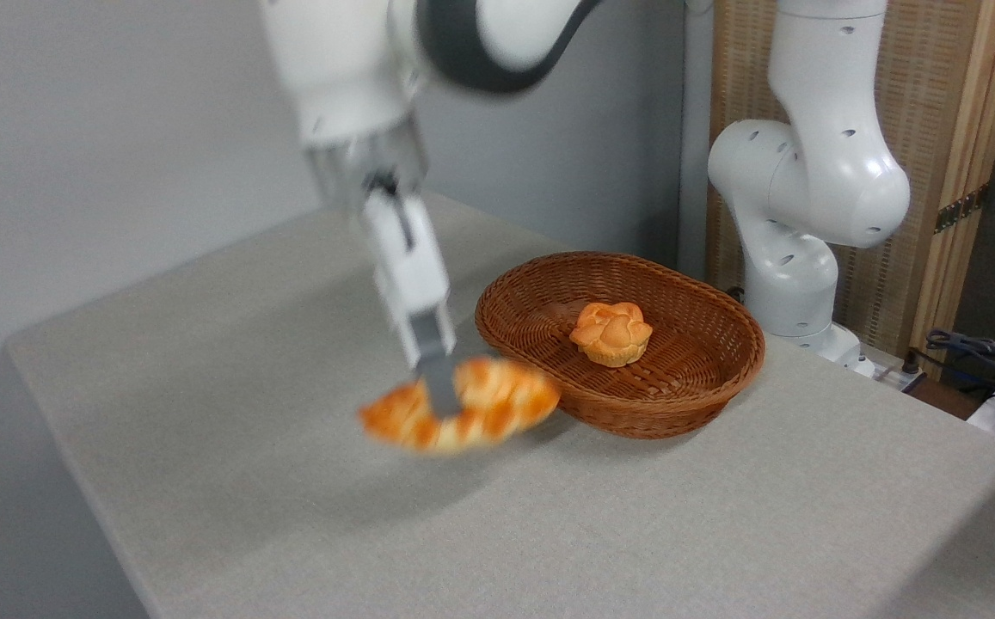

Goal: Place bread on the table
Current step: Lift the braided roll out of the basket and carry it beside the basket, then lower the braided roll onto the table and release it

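The braided golden-orange bread [497,404] hangs blurred in the air just left of the basket, a little above the grey-beige table [248,413]. My gripper [441,397] reaches down from the upper left and is shut on the bread around its middle; one grey finger [435,365] shows in front of the loaf. The loaf lies roughly level, its left tip pointing toward the table's left edge. A soft shadow falls on the cloth beneath it.
A brown oval wicker basket [703,378] sits right of the bread, holding a small round orange bun [611,333]. The arm's white base [794,266] stands behind the basket. Cables [987,352] lie at the far right edge.
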Action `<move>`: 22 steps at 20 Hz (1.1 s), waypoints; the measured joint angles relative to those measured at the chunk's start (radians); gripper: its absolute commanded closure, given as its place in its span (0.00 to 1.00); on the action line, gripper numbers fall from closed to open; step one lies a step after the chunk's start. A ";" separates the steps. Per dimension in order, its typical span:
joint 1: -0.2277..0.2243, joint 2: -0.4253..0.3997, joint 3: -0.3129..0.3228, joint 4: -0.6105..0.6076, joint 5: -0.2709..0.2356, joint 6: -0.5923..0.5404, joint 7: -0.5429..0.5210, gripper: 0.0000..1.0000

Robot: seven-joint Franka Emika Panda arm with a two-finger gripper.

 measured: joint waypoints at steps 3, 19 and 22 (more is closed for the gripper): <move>-0.003 0.093 -0.002 0.004 0.050 0.067 -0.080 0.00; -0.034 0.128 0.005 -0.001 -0.124 0.067 -0.121 0.00; -0.032 0.106 0.030 0.035 -0.171 0.068 -0.127 0.00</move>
